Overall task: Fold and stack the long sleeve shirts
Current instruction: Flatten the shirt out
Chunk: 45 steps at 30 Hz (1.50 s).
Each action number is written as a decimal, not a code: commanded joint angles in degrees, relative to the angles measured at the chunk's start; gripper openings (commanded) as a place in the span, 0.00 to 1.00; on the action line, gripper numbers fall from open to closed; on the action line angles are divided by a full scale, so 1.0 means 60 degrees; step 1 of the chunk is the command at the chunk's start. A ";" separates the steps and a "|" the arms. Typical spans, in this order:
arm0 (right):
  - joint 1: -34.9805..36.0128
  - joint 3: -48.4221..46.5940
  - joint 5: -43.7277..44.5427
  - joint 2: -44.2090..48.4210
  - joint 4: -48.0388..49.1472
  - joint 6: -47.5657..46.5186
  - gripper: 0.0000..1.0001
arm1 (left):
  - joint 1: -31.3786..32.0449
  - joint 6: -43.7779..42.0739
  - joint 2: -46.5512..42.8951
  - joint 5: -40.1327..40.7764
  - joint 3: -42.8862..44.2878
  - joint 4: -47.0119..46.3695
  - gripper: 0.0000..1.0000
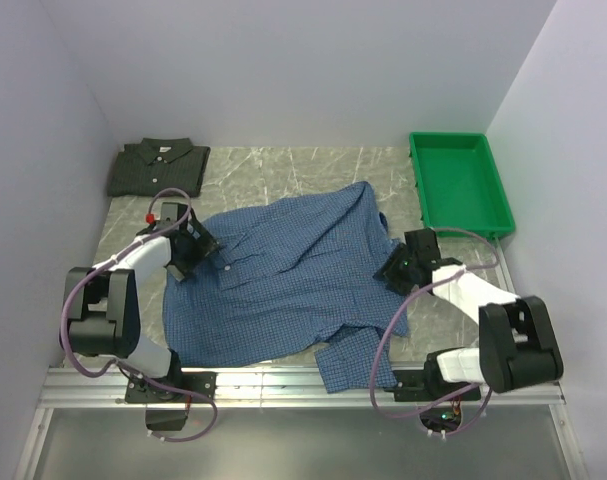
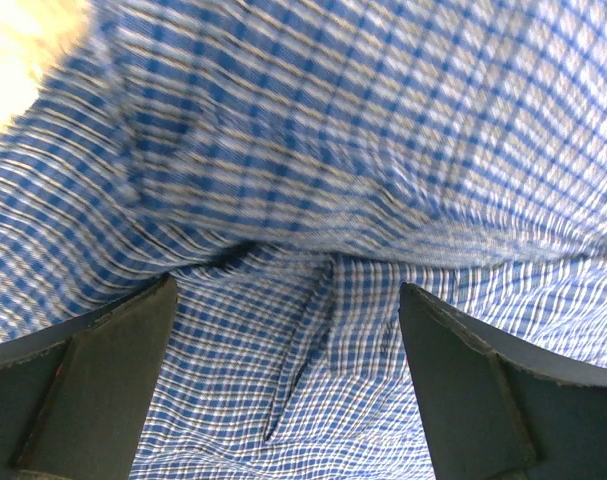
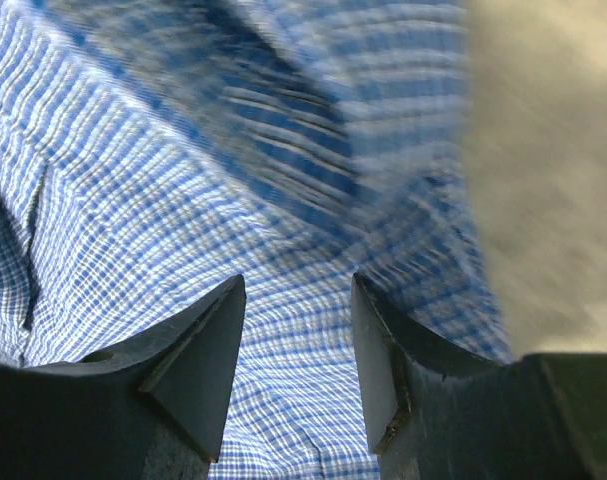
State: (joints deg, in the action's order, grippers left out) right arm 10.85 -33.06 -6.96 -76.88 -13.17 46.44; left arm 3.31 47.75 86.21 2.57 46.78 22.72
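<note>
**A:** What's hard to make out?

**B:** Both wrist views are smeared by blur. The left wrist view is filled with blue check cloth. The right wrist view shows the same cloth and a pale blurred band down its right side, and I can't tell what that band is. From above, the left gripper (image 1: pixel 188 255) covers part of the blue shirt (image 1: pixel 283 285) near its left edge. The right gripper (image 1: pixel 391 270) covers part of its right edge.

**A:** And the jaws?

**B:** The left gripper's (image 2: pixel 288 290) jaws stand wide apart just over the cloth, with a crease running between them. The right gripper's (image 3: pixel 298 285) jaws are apart too, with a narrower gap. Cloth shows through that gap and none of it looks pinched.

**A:** Where are the shirts?

**B:** The blue shirt lies spread out and rumpled across the middle of the table (image 1: pixel 283 165). One sleeve end (image 1: pixel 351 368) reaches the near edge by the metal rail (image 1: pixel 283 385). The dark check shirt (image 1: pixel 158 165) lies folded in the far left corner, only a small gap from the blue one. Its collar and white buttons face up. I can't tell whether it touches the wall.

**A:** Any containers?

**B:** There is a green tray (image 1: pixel 419 185) in the far right corner. Its floor shows plain green from wall to wall. The right arm's cable (image 1: pixel 478 237) runs just beside the tray's near end.
</note>
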 commanded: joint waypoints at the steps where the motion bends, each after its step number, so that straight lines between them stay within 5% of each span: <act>1: -0.0329 0.0602 0.0779 0.0872 -0.1159 0.0463 0.55 | -0.0389 0.0216 0.0191 -0.0164 0.0507 -0.0257 0.99; 8: -0.0301 0.0282 0.1438 0.1899 -0.1453 -0.0531 0.56 | -0.0216 -0.0486 -0.0481 -0.0721 0.0992 0.0007 0.99; 13: 0.0795 -0.0786 0.1380 0.2193 -0.1189 -0.1599 0.56 | 0.1260 -0.1335 -0.1098 -0.0531 0.1108 0.0212 0.99; 25: 0.2000 -0.0819 0.0691 0.2340 -0.0486 -0.2114 0.56 | 0.2333 -0.2055 0.1362 0.0875 0.2295 0.0709 0.92; 31: 0.2000 -0.0716 0.0765 0.2457 -0.0515 -0.2246 0.56 | 0.2700 -0.1864 0.1701 0.1372 0.2603 0.1061 0.69; 41: 0.2014 -0.0555 0.0691 0.2442 -0.0412 -0.2231 0.55 | 0.3110 -0.2010 0.1130 0.2149 0.3405 0.1852 0.05; 45: 0.2000 -0.0627 0.0779 0.2603 -0.0544 -0.2333 0.55 | 0.3271 -0.2434 0.0895 0.2501 0.4490 0.2452 0.00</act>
State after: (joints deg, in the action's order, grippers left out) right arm 22.63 -36.32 -2.66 -63.18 -17.30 33.47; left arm 22.17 35.81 95.68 14.04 67.22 35.14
